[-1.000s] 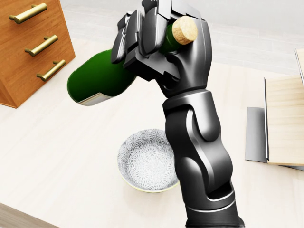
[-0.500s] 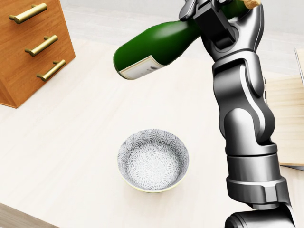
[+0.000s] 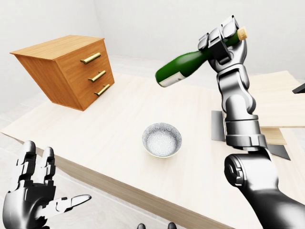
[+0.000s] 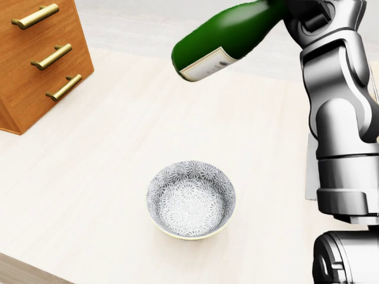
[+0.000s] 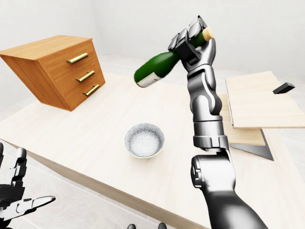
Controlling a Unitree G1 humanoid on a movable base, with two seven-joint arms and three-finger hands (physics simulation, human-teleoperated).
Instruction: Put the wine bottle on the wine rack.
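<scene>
Right arm raised nearly upright, right hand with fingers clenched around the wine bottle neck; left hand hangs low, fingers spread.

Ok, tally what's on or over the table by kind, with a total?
Wine bottle, held in the right hand: 1
Patterned bowl: 1
Wooden drawer chest: 1
Wooden wine rack, at the right: 1
Total: 4

Tilted wine bottle above bowl
</scene>
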